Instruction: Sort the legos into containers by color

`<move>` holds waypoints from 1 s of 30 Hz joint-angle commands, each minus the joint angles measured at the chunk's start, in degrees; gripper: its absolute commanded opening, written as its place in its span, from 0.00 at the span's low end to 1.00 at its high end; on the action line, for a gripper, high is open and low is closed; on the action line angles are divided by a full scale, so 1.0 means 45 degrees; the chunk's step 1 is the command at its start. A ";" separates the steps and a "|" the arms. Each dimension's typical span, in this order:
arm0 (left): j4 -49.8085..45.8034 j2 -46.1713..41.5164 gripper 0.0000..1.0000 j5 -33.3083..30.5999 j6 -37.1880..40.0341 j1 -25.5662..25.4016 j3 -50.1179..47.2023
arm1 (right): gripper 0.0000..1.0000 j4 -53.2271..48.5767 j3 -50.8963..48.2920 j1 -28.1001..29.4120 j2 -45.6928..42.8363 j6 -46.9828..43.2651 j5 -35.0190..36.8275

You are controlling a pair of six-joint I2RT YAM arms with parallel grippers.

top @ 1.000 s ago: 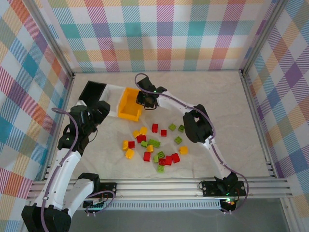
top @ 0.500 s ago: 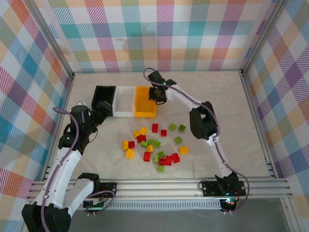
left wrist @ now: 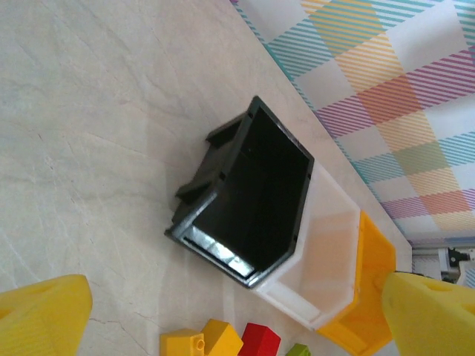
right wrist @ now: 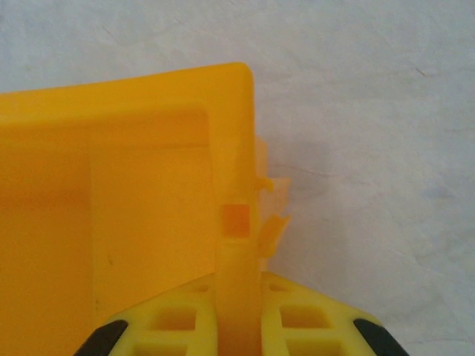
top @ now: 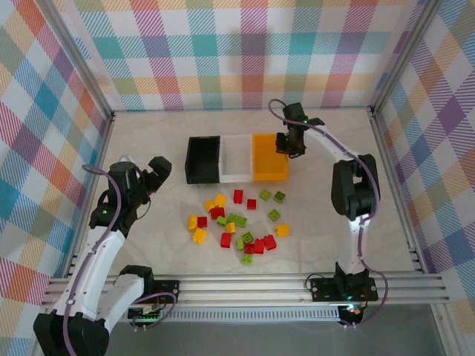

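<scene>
At 9 o'clock on the worktop (top: 334,215), the left tool (top: 154,173) hangs released and empty. The black bin (top: 188,159), white bin (top: 236,157) and orange bin (top: 269,159) touch in a row, with the legos (top: 237,220) scattered at their 6 o'clock. The right tool (right wrist: 239,326) clenches the orange bin's 3 o'clock wall.

Light is bright, diffuse, overhead; shadows on my table (top: 334,185) are soft. My left end effector (left wrist: 237,315) fingertips (left wrist: 44,315) show clearly.
</scene>
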 commanded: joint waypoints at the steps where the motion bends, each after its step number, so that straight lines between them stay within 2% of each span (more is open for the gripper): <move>1: -0.0110 0.0044 1.00 0.0256 0.0075 -0.0121 -0.0148 | 0.00 0.0984 -0.0784 -0.0028 -0.0739 -0.0586 -0.1355; 10: -0.0203 0.0088 1.00 0.0222 0.0181 -0.0213 -0.0210 | 0.01 0.1950 -0.2276 -0.0085 -0.1065 -0.0030 -0.1086; 11: -0.0236 0.0123 1.00 0.0232 0.0240 -0.0237 -0.0176 | 0.08 0.1975 -0.2319 -0.0093 -0.1070 0.0009 -0.1045; 12: -0.0258 0.0166 1.00 0.0250 0.0280 -0.0248 -0.0143 | 0.22 0.2031 -0.2341 -0.0095 -0.1094 0.0031 -0.1030; 13: -0.0262 0.0204 1.00 0.0237 0.0294 -0.0278 -0.0136 | 0.39 0.2111 -0.2439 -0.0085 -0.1166 0.0075 -0.1015; 15: -0.0187 0.0247 1.00 0.0335 0.0389 -0.0348 -0.0151 | 0.61 0.2517 -0.2726 -0.0081 -0.1461 0.0163 -0.1203; 17: -0.0093 0.0331 1.00 0.0430 0.0432 -0.0462 -0.0142 | 0.68 0.2980 -0.3094 -0.0081 -0.1935 0.0415 -0.1312; 20: -0.0035 0.0497 1.00 0.0466 0.0525 -0.0701 -0.0032 | 0.73 0.3756 -0.3871 -0.0095 -0.2967 0.0944 -0.1502; 25: 0.0061 0.0626 1.00 0.0421 0.0537 -0.1120 0.0204 | 0.74 0.4377 -0.5506 0.0009 -0.4971 0.1984 -0.1903; 30: -0.0315 0.0509 1.00 -0.0183 0.0294 -0.1420 0.0149 | 0.75 0.4356 -0.7638 0.1014 -0.7567 0.2191 -0.0607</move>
